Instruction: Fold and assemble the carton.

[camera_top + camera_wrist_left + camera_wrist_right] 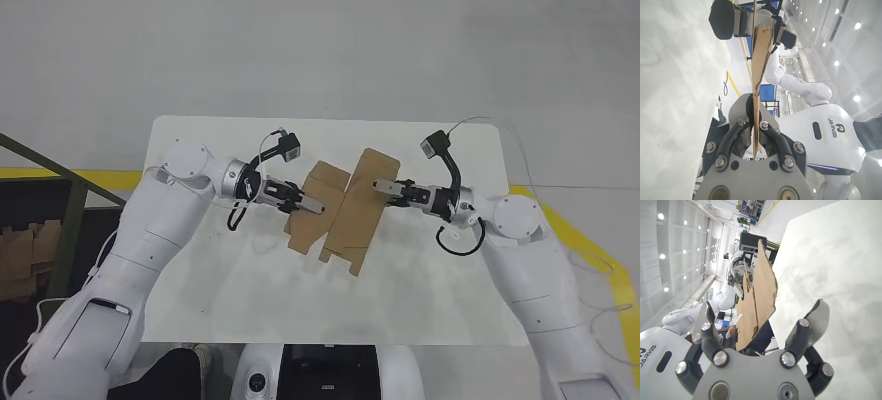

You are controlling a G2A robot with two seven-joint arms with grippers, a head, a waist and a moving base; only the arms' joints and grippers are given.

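Clenching the carton (345, 205), the left gripper (753, 103) holds firm; right wrist view reveals right gripper (762, 307) splayed.

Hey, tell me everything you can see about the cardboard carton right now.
The carton is plain brown corrugated cardboard, not yet assembled: a mostly flat blank with slotted flaps, rough worn edges and a slight bend along a crease. It is held off the white table, roughly level with it. The left gripper is shut on one edge. The open right gripper faces the opposite side; whether it touches cannot be told.
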